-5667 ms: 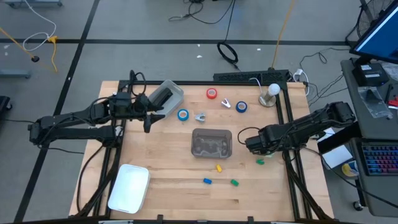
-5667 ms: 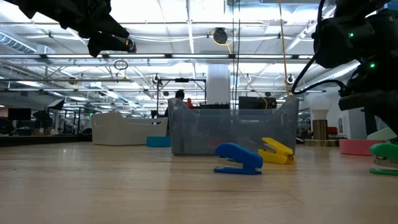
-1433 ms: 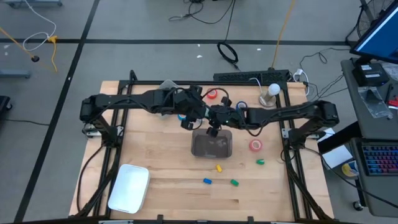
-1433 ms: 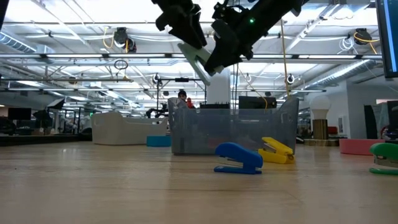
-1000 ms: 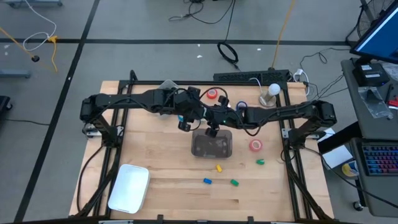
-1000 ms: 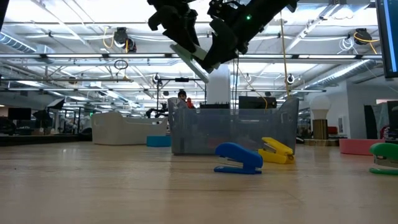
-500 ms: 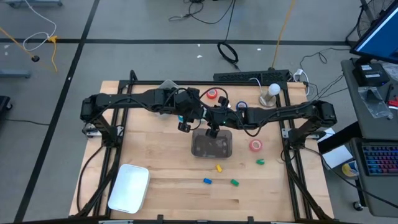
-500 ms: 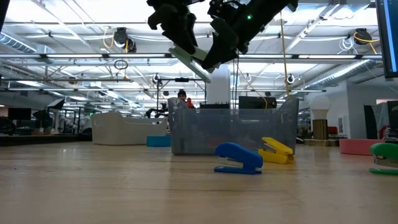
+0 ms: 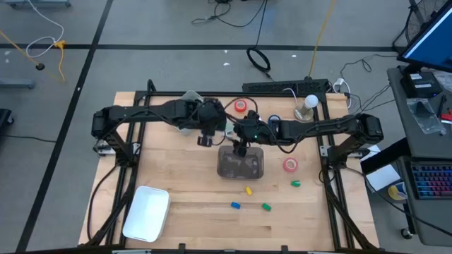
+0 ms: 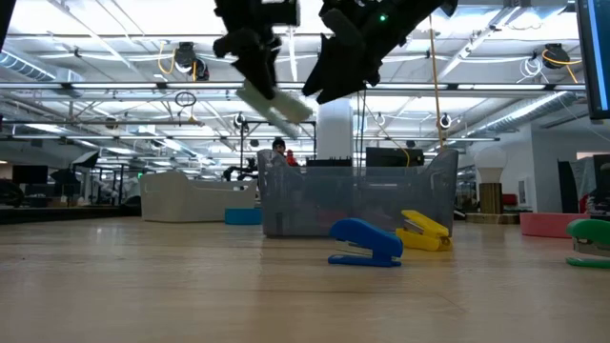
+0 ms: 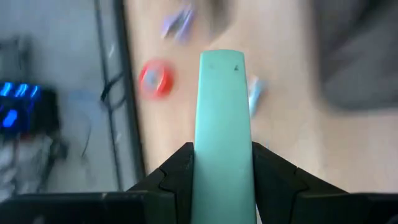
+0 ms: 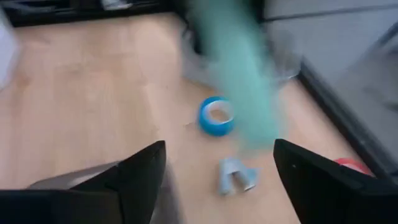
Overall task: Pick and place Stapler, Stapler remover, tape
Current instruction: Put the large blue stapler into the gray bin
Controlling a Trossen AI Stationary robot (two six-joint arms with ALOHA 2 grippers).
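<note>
A long pale-green stapler (image 10: pixel 274 104) hangs in the air over the table behind the clear bin (image 9: pixel 240 164), with my left gripper (image 11: pixel 222 152) shut on it. Just to its right, my right gripper (image 12: pixel 221 155) stands open and touches nothing, the stapler (image 12: pixel 233 74) a blur ahead of its fingers. On the table at the far side lie a red tape roll (image 9: pixel 241 106), a blue tape roll (image 12: pixel 216 116) and a small pale stapler remover (image 12: pixel 236 176). A pink tape roll (image 9: pixel 290 165) lies right of the bin. My left gripper pinches the stapler's two long sides (image 11: pixel 224 174) between its two fingers, at one end of it. The fingers reach in from the table's left, slanting down, and lie along the stapler. The stapler sticks out past them, tilted down, lifted clear above the table.
Small staplers lie near the front: yellow (image 9: pixel 248 190), blue (image 9: pixel 235 205), green (image 9: pixel 266 207) and another green (image 9: pixel 296 183). A white tray (image 9: pixel 147 212) sits at the near left, a lamp (image 9: pixel 306 107) at the far right.
My right gripper has opened and let go of the pale-green stapler, which both grippers held before. My left gripper has turned and carried the stapler a little toward the table's left, away from the right fingers.
</note>
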